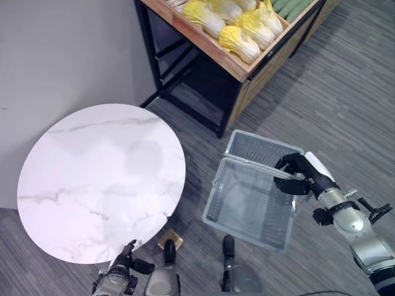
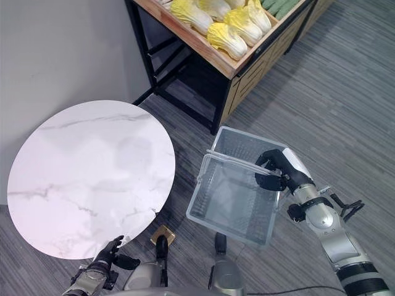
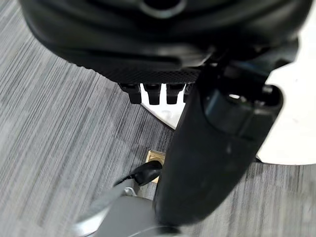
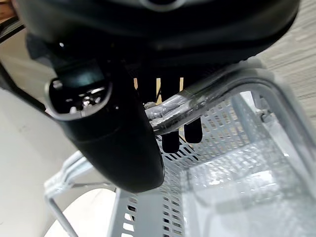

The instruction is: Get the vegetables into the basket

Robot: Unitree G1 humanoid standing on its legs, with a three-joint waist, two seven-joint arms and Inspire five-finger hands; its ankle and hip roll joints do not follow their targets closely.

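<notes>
The right hand [image 1: 299,174] grips the empty basket [image 1: 250,203] by its handle [image 4: 197,101], left hand [image 1: 126,259] relaxed; the cabbages [image 1: 241,28] lie on the shelf [image 1: 247,68], so nothing is loaded yet.

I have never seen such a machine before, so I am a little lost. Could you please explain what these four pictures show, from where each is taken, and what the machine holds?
This is a humanoid robot with two arms and dark hands. The two wide pictures come from a camera on its head, looking down. The two close pictures come from cameras on its wrists, looking along each hand.

The right hand has its fingers curled round the handle of a grey plastic basket, carrying it above the carpet; the basket looks empty. The left hand shows low near the edge of a round white marble table, holding nothing, its fingers relaxed.

Further away stands a wooden shelf with yellow cabbages and some green vegetables. These are probably meant to go into the basket.
</notes>
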